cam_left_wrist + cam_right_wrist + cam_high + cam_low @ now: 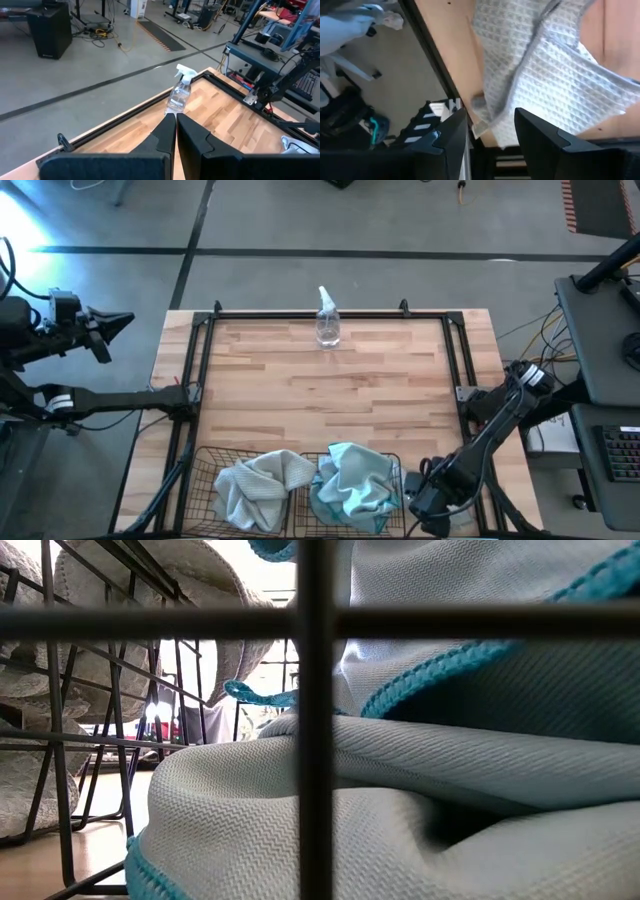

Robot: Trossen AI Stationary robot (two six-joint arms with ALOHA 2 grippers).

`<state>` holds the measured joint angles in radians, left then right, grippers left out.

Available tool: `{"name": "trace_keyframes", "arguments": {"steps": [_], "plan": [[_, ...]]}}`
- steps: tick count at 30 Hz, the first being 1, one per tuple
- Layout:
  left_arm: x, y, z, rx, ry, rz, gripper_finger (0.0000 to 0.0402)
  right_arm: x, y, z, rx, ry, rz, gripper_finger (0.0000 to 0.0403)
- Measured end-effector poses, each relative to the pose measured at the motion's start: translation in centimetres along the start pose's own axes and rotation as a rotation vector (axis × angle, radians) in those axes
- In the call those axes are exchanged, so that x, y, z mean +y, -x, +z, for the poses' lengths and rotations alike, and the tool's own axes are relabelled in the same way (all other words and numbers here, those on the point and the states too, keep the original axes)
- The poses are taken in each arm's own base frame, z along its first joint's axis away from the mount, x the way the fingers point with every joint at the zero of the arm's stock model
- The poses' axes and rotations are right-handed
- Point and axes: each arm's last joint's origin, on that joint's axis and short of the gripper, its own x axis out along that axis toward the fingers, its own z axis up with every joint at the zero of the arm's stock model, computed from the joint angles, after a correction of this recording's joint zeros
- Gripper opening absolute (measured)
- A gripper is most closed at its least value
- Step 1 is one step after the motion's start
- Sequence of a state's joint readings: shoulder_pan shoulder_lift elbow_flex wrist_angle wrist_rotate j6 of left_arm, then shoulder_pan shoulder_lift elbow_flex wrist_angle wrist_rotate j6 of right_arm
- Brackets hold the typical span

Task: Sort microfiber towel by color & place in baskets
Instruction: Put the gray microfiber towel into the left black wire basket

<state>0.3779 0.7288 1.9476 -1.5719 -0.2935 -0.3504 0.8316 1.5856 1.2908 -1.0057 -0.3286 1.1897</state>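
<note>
Two black wire baskets stand at the table's near edge. The left basket [203, 472] holds a crumpled grey-white towel [255, 488]. The right basket [401, 467] holds a light blue towel [350, 485], which fills the low view [450, 800] behind the mesh. Another grey-white towel [540, 65] lies on the wood by the table's near right corner. My right gripper [428, 502] [491, 114] hangs open over this towel's edge, pointing steeply down; I see no touch. My left gripper [118, 326] [175, 131] is shut and empty, raised beyond the table's left edge.
A clear spray bottle [327, 320] [180, 92] stands upright at the middle of the table's far edge. The black metal frame [330, 313] runs round the tabletop, and its rail [432, 47] passes close by the towel under my right gripper. Bare wood [330, 390] lies between the bottle and the baskets.
</note>
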Motion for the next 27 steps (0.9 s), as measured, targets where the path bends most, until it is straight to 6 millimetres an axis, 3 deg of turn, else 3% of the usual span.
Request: {"name": "trace_keyframes", "arguments": {"steps": [16,27], "plan": [[-0.1,0.0,0.0,0.009,0.018,-0.024,0.0,-3.1,-4.6,0.0,0.003,-0.057,-0.075,0.0188],[-0.1,0.0,0.0,0.009,0.037,-0.024,0.0,-3.7,-6.1,0.3,-0.008,-0.044,-0.028,0.0199]]}}
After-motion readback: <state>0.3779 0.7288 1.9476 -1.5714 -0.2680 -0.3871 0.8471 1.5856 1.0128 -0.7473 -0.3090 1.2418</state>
